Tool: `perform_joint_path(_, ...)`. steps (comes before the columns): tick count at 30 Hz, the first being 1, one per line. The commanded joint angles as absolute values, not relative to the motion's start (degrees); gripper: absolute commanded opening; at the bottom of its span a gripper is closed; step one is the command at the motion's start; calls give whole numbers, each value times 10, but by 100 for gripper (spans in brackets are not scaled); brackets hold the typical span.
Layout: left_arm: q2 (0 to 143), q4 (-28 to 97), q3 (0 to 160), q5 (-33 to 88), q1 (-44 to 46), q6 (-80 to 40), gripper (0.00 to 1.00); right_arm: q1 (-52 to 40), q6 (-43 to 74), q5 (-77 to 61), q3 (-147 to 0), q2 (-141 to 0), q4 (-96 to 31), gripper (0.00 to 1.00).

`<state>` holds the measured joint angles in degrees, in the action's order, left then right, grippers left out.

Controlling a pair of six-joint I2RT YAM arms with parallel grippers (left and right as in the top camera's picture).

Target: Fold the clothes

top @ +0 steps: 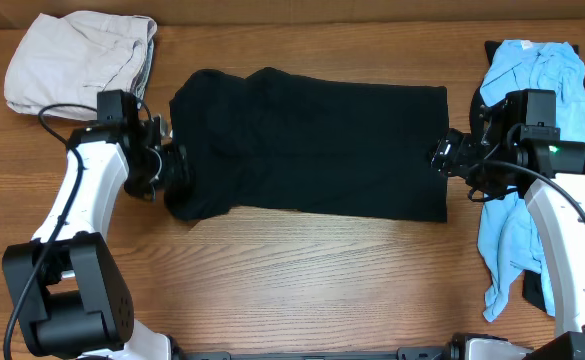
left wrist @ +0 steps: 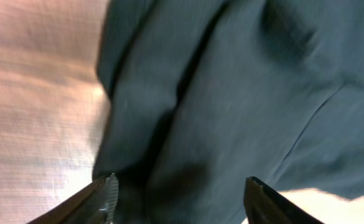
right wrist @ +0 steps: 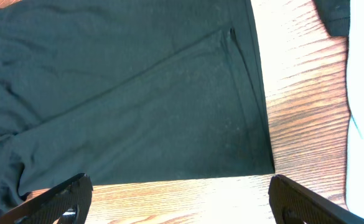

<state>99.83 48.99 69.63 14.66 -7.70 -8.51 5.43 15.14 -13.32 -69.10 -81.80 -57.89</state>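
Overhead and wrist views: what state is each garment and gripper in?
Black garment: spread flat, left end bunched.
Beige garment: loose pile, far left.
Blue shirt: crumpled, unfolded, right side.
Left gripper: jaws apart over the dark fabric's left end.
Right gripper: jaws wide open at its right edge.

Brown wood-grain table (top: 302, 270), grain running side to side; bright glare in wrist views.

The black garment (top: 312, 150) lies spread flat between the left claw (top: 172, 165) and the right claw (top: 442, 155), with its rumpled edge at the left claw. The beige garment (top: 77, 62) sits bunched beyond the left claw. The light blue shirt (top: 542, 70) lies crumpled behind the right claw.
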Motion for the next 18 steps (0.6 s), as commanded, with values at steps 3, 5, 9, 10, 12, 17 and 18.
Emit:
perform_joint_path(3,997,502,673,138,-73,-39,59,53,148,-136,-697,-810,-576,94)
perform_joint_path(5,997,488,659,129,-70,-25,57,53,148,-136,-697,-810,-576,94)
perform_joint_path(9,997,467,639,129,-70,-23,54,53,148,-136,-697,-810,-576,94)
perform_joint_path(10,997,464,638,129,-70,-23,52,53,148,-136,-697,-810,-576,94)
perform_joint_path(12,997,458,638,130,-70,-23,48,53,148,-136,-697,-810,-575,94)
perform_joint_path(17,997,447,637,130,-70,-23,39,53,148,-136,-697,-810,-574,95)
perform_joint_path(18,997,447,637,130,-70,-23,37,53,148,-136,-697,-810,-574,94)
